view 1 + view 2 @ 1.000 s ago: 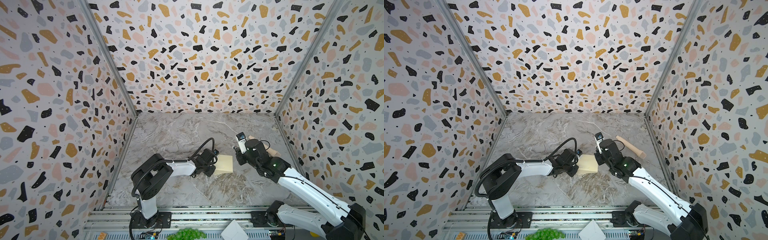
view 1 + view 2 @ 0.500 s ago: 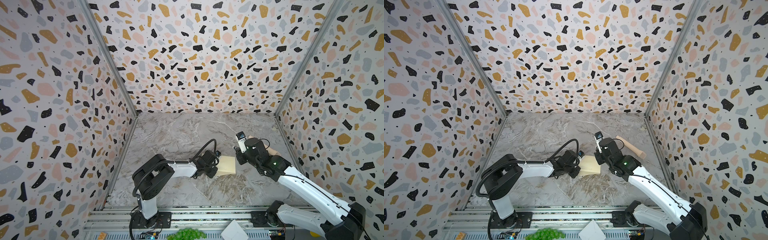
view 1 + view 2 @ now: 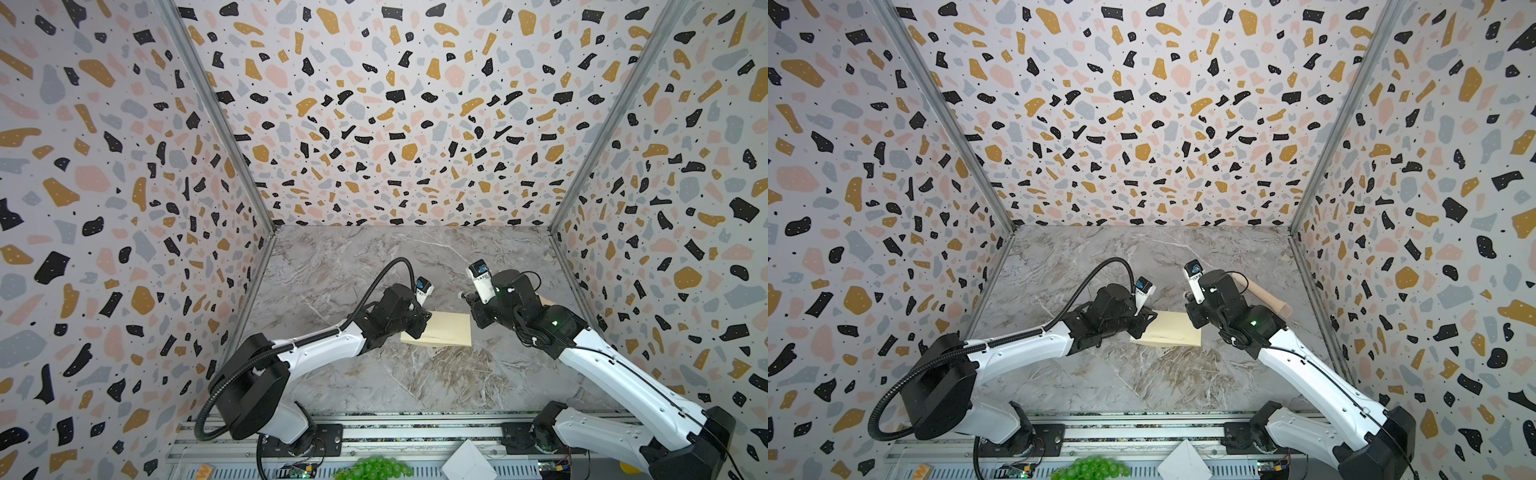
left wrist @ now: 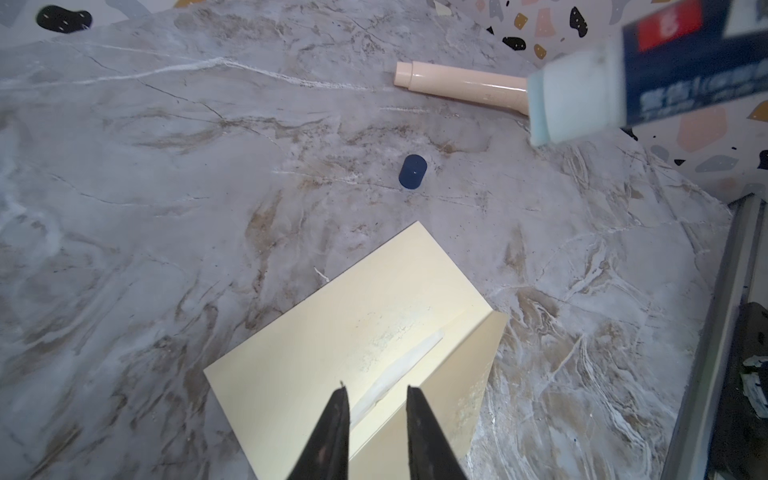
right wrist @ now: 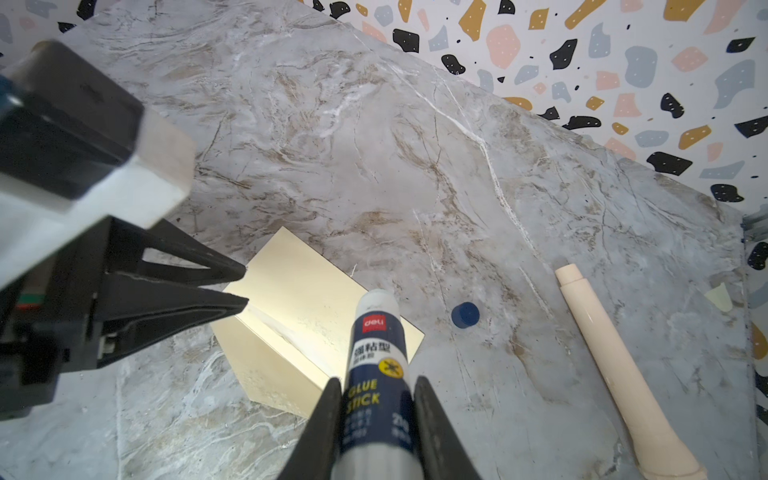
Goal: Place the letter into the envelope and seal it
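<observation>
Cream paper is all that lies between the arms. In both top views the envelope (image 3: 440, 332) sits flat on the tabletop (image 3: 374, 266), with the left gripper (image 3: 417, 328) at one end and the right gripper (image 3: 471, 302) just off the other. A sliver of the letter shows in the envelope's mouth, so I take it to be inside. A pale handle (image 3: 1264, 297) lies behind the right arm.

From the left wrist, the left jaws stand a little apart over the envelope, gripping nothing. Between them a whitish strip of the letter shows along the fold. The flap (image 4: 457, 374) is tilted up, not pressed down. A blue cap (image 4: 412, 171) lies apart on the marble.

From the right wrist, the right jaws are clamped on an uncapped glue stick (image 5: 378, 357), its tip hanging above the envelope.

To my eye the gluing is still to be done. What is left is applying the glue, then folding the flap over and pressing it shut.
</observation>
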Controlling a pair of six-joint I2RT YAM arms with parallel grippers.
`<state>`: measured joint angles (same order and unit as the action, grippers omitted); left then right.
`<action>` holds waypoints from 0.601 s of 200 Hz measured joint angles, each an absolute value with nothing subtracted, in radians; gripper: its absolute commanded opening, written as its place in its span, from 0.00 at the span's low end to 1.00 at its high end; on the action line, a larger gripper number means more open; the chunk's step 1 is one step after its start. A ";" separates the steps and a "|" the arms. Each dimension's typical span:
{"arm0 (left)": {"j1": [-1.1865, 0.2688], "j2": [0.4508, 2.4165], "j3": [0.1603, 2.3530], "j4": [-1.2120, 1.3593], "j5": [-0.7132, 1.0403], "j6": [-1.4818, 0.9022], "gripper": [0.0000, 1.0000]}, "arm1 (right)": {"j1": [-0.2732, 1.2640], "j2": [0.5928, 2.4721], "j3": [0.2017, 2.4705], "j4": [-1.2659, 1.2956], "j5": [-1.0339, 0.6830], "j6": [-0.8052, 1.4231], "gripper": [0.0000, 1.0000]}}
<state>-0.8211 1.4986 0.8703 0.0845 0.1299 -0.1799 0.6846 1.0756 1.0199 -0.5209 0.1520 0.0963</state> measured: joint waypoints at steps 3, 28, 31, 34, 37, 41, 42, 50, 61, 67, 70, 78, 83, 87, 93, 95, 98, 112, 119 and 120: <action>-0.821 1.503 0.870 0.084 0.137 -0.180 0.23 | 0.685 1.080 1.021 -0.522 0.150 0.096 0.00; -0.825 1.563 0.866 0.091 0.190 -0.180 0.19 | 0.685 1.115 1.023 -0.539 0.139 0.097 0.00; -0.826 1.571 0.866 0.091 0.196 -0.180 0.19 | 0.685 1.118 1.023 -0.542 0.138 0.097 0.00; -0.827 1.580 0.865 0.091 0.200 -0.180 0.18 | 0.685 1.122 1.023 -0.545 0.138 0.097 0.00; -0.828 1.587 0.865 0.091 0.203 -0.179 0.18 | 0.685 1.125 1.023 -0.547 0.138 0.097 0.00; -0.832 1.599 0.865 0.091 0.205 -0.179 0.18 | 0.685 1.128 1.023 -0.551 0.138 0.099 0.00; -0.833 1.602 0.865 0.091 0.206 -0.179 0.18 | 0.685 1.129 1.023 -0.552 0.138 0.099 0.00; -0.840 1.620 0.864 0.090 0.210 -0.176 0.17 | 0.685 1.135 1.023 -0.558 0.138 0.101 0.00; -0.853 1.646 0.864 0.089 0.216 -0.173 0.16 | 0.685 1.141 1.023 -0.566 0.140 0.101 0.00; -0.861 1.659 0.864 0.088 0.220 -0.171 0.15 | 0.685 1.143 1.023 -0.570 0.141 0.103 0.00; -0.864 1.663 0.864 0.088 0.221 -0.170 0.15 | 0.685 1.144 1.023 -0.572 0.142 0.104 0.00; -0.873 1.678 0.863 0.087 0.223 -0.168 0.15 | 0.685 1.146 1.023 -0.574 0.144 0.104 0.00; -0.878 1.687 0.863 0.087 0.224 -0.168 0.15 | 0.685 1.148 1.023 -0.574 0.146 0.104 0.00; -0.883 1.695 0.863 0.087 0.224 -0.168 0.14 | 0.685 1.149 1.023 -0.574 0.147 0.105 0.00; -0.889 1.705 0.862 0.087 0.224 -0.168 0.14 | 0.684 1.150 1.023 -0.575 0.148 0.105 0.00; -0.892 1.708 0.862 0.086 0.225 -0.168 0.14 | 0.684 1.151 1.023 -0.576 0.149 0.106 0.00; -0.895 1.712 0.860 0.085 0.225 -0.168 0.14 | 0.684 1.151 1.023 -0.577 0.149 0.107 0.00; -0.911 1.736 0.858 0.083 0.225 -0.168 0.13 | 0.684 1.151 1.023 -0.578 0.152 0.108 0.00; -0.917 1.747 0.857 0.083 0.225 -0.168 0.12 | 0.683 1.151 1.023 -0.579 0.154 0.109 0.00; -0.918 1.748 0.857 0.083 0.225 -0.168 0.12 | 0.683 1.151 1.023 -0.579 0.154 0.109 0.00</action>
